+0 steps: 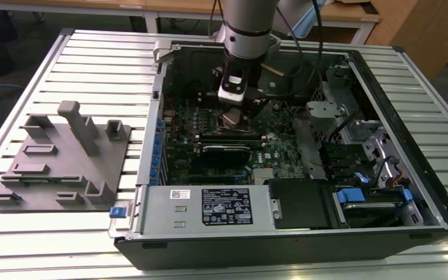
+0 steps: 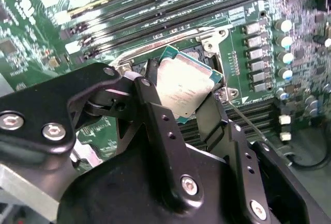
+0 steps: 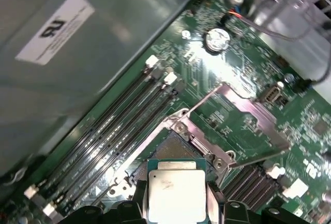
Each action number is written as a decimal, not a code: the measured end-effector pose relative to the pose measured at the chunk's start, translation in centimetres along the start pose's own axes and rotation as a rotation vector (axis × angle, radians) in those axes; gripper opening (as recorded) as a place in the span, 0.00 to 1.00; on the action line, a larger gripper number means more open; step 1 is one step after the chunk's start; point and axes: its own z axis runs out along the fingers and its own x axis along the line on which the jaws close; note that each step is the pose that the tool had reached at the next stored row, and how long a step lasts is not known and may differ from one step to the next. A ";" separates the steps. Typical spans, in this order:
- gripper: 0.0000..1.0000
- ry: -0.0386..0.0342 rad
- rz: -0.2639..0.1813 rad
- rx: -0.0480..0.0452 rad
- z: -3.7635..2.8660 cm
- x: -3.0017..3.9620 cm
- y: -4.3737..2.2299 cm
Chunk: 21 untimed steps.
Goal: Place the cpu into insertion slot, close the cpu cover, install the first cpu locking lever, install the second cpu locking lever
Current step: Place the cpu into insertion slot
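My gripper (image 2: pixel 182 97) is shut on the cpu (image 2: pixel 181 87), a silvery square chip with a green edge, held tilted between the two black fingers (image 2: pixel 155 110). The cpu (image 3: pixel 176 193) hangs just above the insertion slot (image 3: pixel 173 149), whose dark centre and metal rim (image 2: pixel 212 40) lie open on the green motherboard. The cpu cover (image 3: pixel 253 115) stands swung up beside the slot, and a thin locking lever (image 3: pixel 201 101) sticks up from the slot's corner. In the exterior view the gripper (image 1: pixel 234 114) reaches down into the computer case over the motherboard (image 1: pixel 200 125).
Long black memory slots (image 3: pixel 124 125) run beside the slot. The case's metal walls (image 1: pixel 158 93), a power supply (image 1: pixel 208 204) and drive bays with cables (image 1: pixel 364 151) ring the board. A grey fixture block (image 1: pixel 60 157) sits on the table at the exterior view's left.
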 end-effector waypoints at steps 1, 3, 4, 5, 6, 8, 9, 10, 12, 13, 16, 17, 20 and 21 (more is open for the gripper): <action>0.54 0.0002 0.018 0.0002 0.01 0.00 0.00; 0.54 0.0004 0.055 0.0006 0.02 0.00 0.00; 0.54 0.0005 0.073 0.0008 0.02 0.00 0.00; 0.54 0.0006 0.091 0.0011 0.03 0.00 0.00; 0.54 0.0007 0.109 0.0013 0.04 0.00 0.00; 0.54 0.0010 0.145 0.0018 0.05 0.00 0.00; 0.54 0.0011 0.164 0.0020 0.06 0.00 0.00; 0.54 0.0012 0.182 0.0023 0.07 0.00 0.00; 0.54 0.0014 0.218 0.0027 0.09 0.00 0.00; 0.54 0.0015 0.236 0.0030 0.09 0.00 0.00; 0.54 0.0019 0.291 0.0037 0.12 0.00 0.00; 0.54 0.0020 0.309 0.0039 0.13 0.00 0.00; 0.54 0.0023 0.363 0.0046 0.16 0.00 0.00; 0.54 0.0024 0.381 0.0048 0.16 0.00 0.00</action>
